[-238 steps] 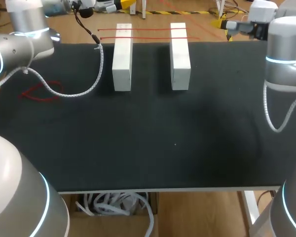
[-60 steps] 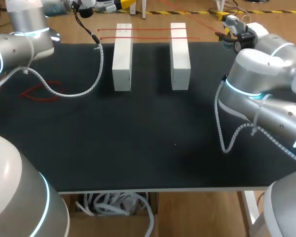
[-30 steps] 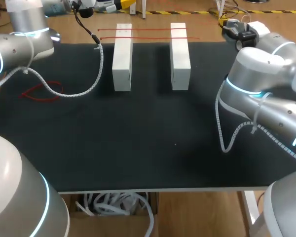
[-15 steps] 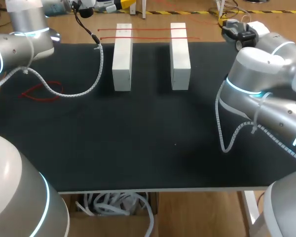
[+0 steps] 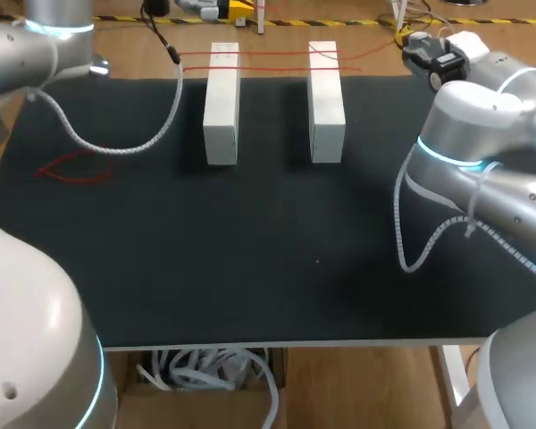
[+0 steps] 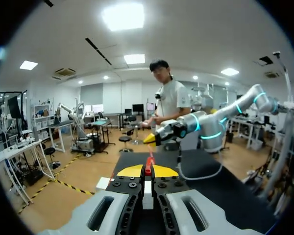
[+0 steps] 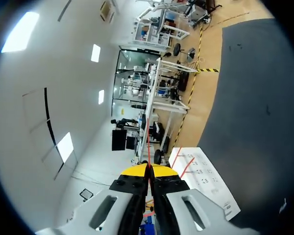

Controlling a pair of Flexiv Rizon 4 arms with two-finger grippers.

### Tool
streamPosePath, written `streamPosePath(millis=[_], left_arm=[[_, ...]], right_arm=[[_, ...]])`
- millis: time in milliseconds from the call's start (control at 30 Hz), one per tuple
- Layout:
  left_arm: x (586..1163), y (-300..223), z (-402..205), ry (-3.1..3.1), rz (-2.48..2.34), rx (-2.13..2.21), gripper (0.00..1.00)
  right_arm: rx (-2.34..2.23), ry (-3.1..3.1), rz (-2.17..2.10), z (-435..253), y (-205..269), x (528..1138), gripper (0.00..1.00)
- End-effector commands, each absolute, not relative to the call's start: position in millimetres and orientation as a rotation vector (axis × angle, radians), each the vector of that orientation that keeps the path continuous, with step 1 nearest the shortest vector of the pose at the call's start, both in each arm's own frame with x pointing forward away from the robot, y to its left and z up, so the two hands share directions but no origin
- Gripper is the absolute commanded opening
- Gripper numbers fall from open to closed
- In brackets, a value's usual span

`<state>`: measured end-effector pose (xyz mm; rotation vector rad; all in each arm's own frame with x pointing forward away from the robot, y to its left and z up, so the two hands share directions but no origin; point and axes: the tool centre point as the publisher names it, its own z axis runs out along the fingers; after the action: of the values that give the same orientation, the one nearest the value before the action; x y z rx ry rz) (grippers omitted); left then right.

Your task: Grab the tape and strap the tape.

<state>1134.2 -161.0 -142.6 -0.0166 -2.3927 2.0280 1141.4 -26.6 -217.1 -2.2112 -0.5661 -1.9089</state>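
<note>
The grab step appears complete at both ends. In the head view, the tape runs as thin red strands across the far ends of the two white blocks, which stand in the upper middle of the frame on the tabletop. The strapping step is judged not yet finished: the strands lie over the blocks without visibly binding them. A separate red loop lies at the left of the frame, well apart from the blocks. The left arm enters at the upper left, the right arm at the upper right. In each wrist view the jaws are closed to a narrow line, with a red strand pinched between the yellow tips.
</note>
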Motion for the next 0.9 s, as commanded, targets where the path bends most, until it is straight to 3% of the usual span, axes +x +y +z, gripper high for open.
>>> streamPosePath(millis=[33, 367, 667, 900], left_arm=[[1122, -156, -131, -2.664, 1.84, 0.249, 0.0], [1122, -156, -131, -2.664, 1.84, 0.249, 0.0], [1143, -212, -129, -2.639, 1.572, -0.052, 0.0], [1145, -220, -136, -2.6, 1.448, 0.113, 0.0]], right_arm=[[-2.219, -0.592, -1.89, -213, -27, 1148, 0.0], [-2.203, -0.622, -1.897, -210, -28, 1151, 0.0], [-2.198, -0.658, -1.889, -212, -26, 1148, 0.0], [-2.192, -0.686, -1.886, -210, -26, 1147, 0.0]])
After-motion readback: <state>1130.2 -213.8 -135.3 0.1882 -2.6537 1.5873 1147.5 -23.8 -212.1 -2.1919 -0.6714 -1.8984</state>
